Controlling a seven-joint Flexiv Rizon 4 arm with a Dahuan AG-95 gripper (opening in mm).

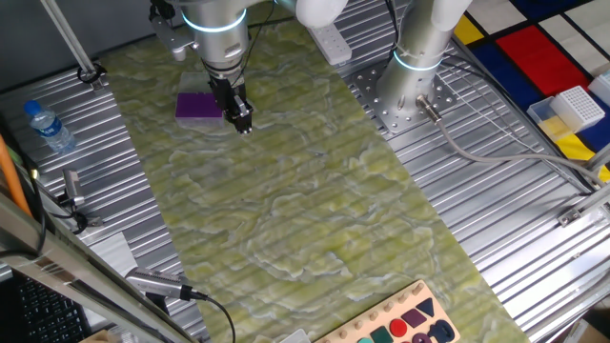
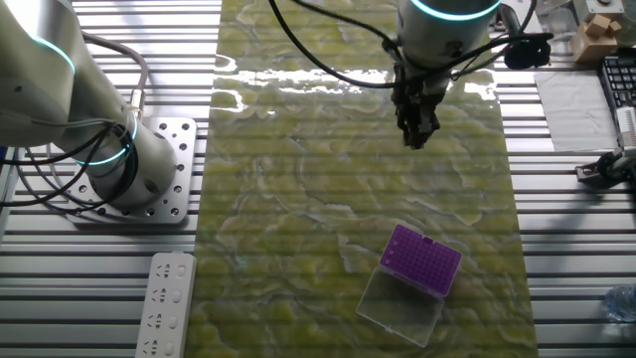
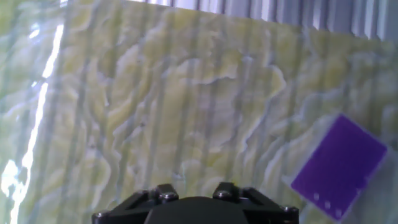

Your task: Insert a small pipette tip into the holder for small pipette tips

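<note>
The holder for small pipette tips is a small purple box [image 1: 198, 107] [image 2: 422, 261] on the green marbled mat, with its clear lid [image 2: 399, 304] folded open beside it. In the hand view the purple holder [image 3: 339, 165] lies at the lower right. My gripper [image 1: 244, 122] [image 2: 417, 134] hangs above the mat, just beside the holder in one fixed view and well apart from it in the other. Its fingers are about half open. No small pipette tip can be made out between them. The hand view shows the gripper's black fingertips at its bottom edge.
A second arm's base [image 2: 99, 149] [image 1: 419, 57] stands beside the mat. A white power strip [image 2: 164, 303] lies near it. A white gridded rack with a yellow base [image 1: 572, 107] and a water bottle [image 1: 48, 126] sit off the mat, and a shape-sorting board [image 1: 400, 324] sits on it.
</note>
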